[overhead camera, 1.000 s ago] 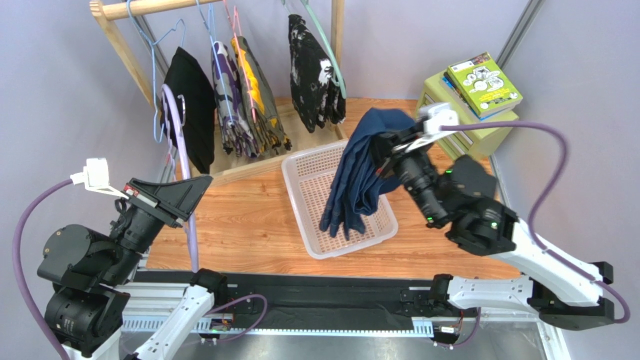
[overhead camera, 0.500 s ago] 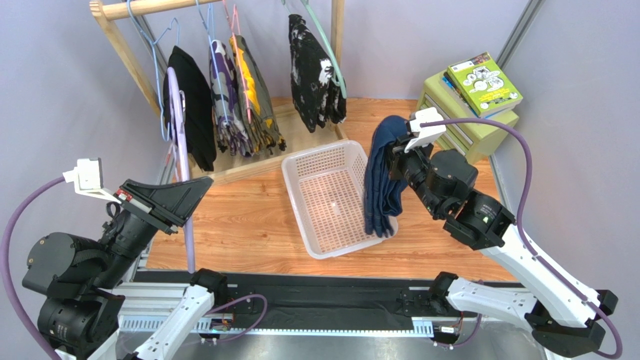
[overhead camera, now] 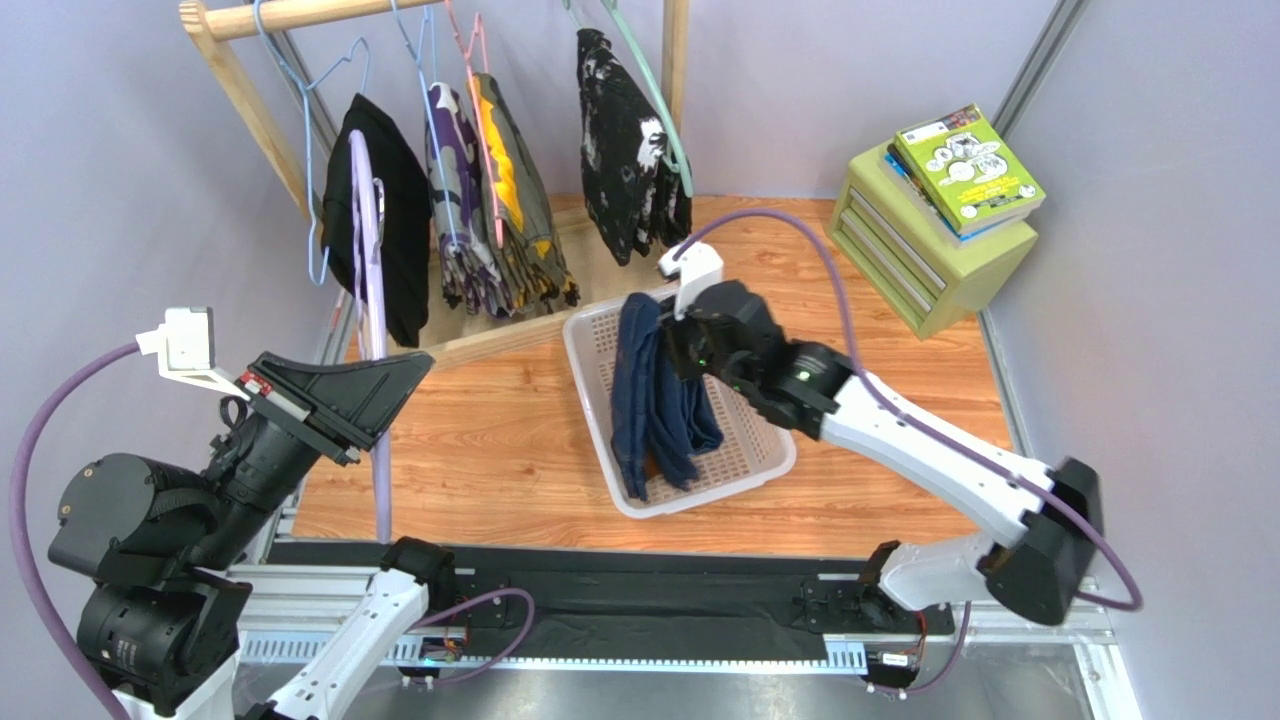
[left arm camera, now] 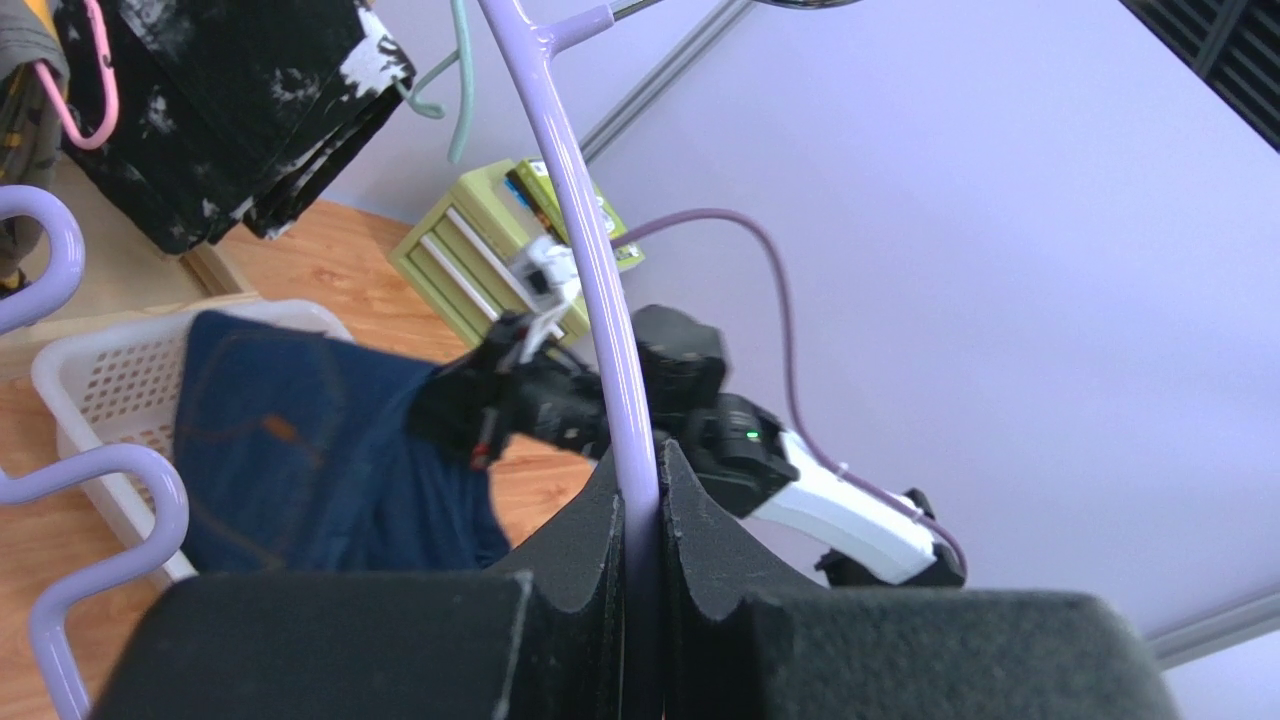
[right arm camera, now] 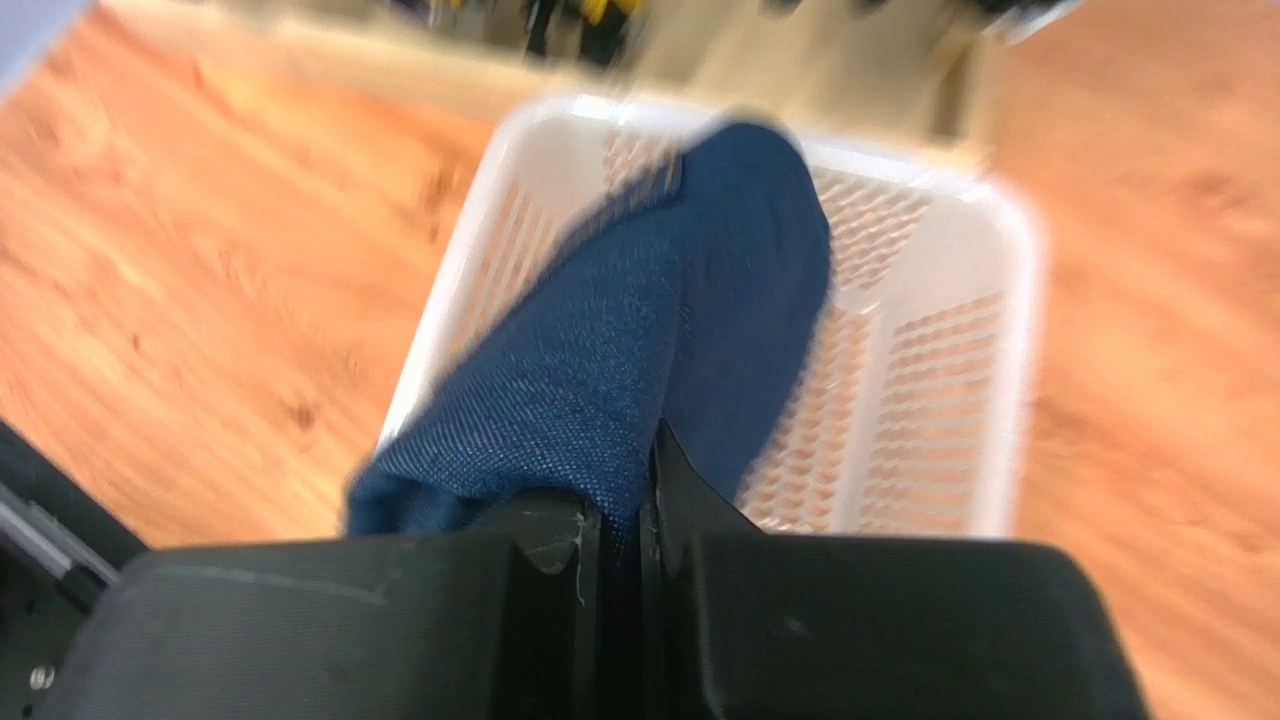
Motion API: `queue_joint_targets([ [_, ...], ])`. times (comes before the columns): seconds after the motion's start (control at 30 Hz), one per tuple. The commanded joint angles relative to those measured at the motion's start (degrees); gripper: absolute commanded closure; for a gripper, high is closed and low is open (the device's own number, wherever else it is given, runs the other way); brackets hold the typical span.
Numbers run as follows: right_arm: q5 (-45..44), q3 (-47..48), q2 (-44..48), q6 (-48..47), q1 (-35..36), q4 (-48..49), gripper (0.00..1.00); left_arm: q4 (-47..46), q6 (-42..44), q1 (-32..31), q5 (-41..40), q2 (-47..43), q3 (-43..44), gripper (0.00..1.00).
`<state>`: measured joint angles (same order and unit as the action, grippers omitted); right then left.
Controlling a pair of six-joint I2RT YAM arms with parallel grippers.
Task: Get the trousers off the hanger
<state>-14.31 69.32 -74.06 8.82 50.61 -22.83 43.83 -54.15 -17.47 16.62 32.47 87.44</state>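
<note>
The dark navy trousers hang from my right gripper over the white basket, their lower end inside it. In the right wrist view the jaws are shut on the denim. The trousers also show in the left wrist view. My left gripper is shut on the lilac hanger, which stands upright and bare at the left, next to the rack. In the left wrist view the lilac bar runs up from between my shut jaws.
A wooden rack at the back left holds a plain black garment, patterned clothes and a black-and-white blotched garment. A green drawer unit with books stands at the back right.
My right arm has swung left with the trousers and lowered them into the basket. The left gripper has lifted the bare lilac hanger slightly higher.
</note>
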Motion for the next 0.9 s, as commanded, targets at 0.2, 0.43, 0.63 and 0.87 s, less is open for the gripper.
queue_joint_targets([
  [0.2,7.2,3.5,-9.0,9.0,1.5,3.0,0.90,-3.7,0.7,0.3,1.9,1.2,3.2,1.00],
  [0.43,8.3,3.4,-8.0,10.6,1.5,-0.7,0.60,-4.6,-0.1,0.3,2.9,1.8,2.9,1.00],
  [0.63,9.5,3.4,-4.2,11.9,1.4,-7.7,0.30,-5.4,-0.3,0.3,4.0,3.0,4.4,1.00],
  [0.87,6.4,5.3,3.8,9.3,1.5,-18.5,0.07,-7.5,-1.6,0.3,5.5,4.6,5.2,1.00],
])
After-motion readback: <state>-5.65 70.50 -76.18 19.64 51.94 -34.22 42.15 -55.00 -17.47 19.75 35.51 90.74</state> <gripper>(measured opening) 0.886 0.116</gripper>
